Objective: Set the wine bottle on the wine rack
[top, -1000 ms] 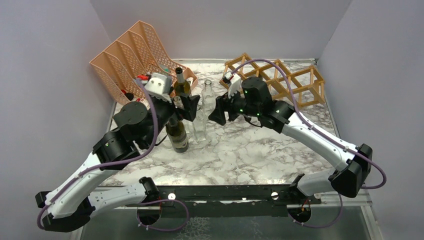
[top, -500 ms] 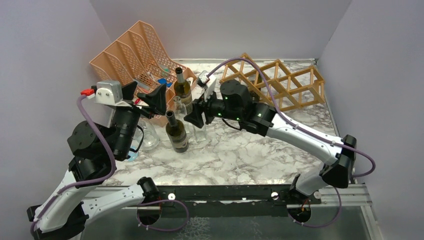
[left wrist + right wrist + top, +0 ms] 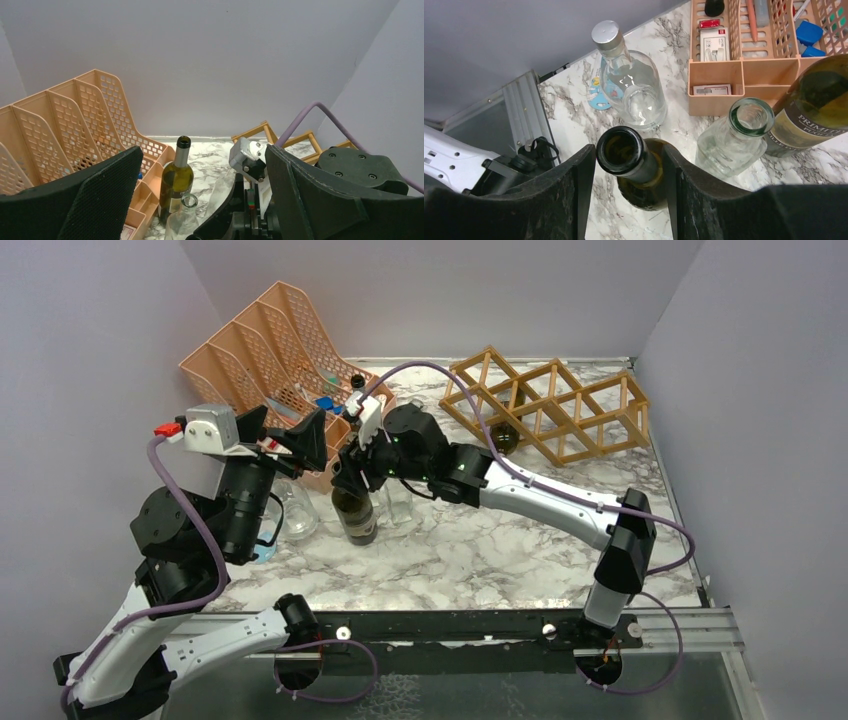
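A dark wine bottle (image 3: pixel 355 520) stands upright on the marble table, left of centre. In the right wrist view its open mouth (image 3: pixel 620 150) and neck sit between my right gripper's fingers. My right gripper (image 3: pixel 348 472) is open around the neck, with a gap on the left side. My left gripper (image 3: pixel 285 430) is open and empty, raised above the table's left part; in the left wrist view (image 3: pixel 200 195) it looks over the bottles. The wooden wine rack (image 3: pixel 552 367) stands at the back right.
A labelled greenish bottle (image 3: pixel 819 105), an open clear glass bottle (image 3: pixel 734 135) and a capped clear round bottle (image 3: pixel 631 85) crowd close around the dark bottle. The peach mesh organizer (image 3: pixel 262 345) stands at the back left. A dark bottle end (image 3: pixel 505 437) shows in a lower rack cell.
My right gripper has swung left from the clear bottle to the dark bottle's neck. My left arm rose and pulled back to the left, then held still.
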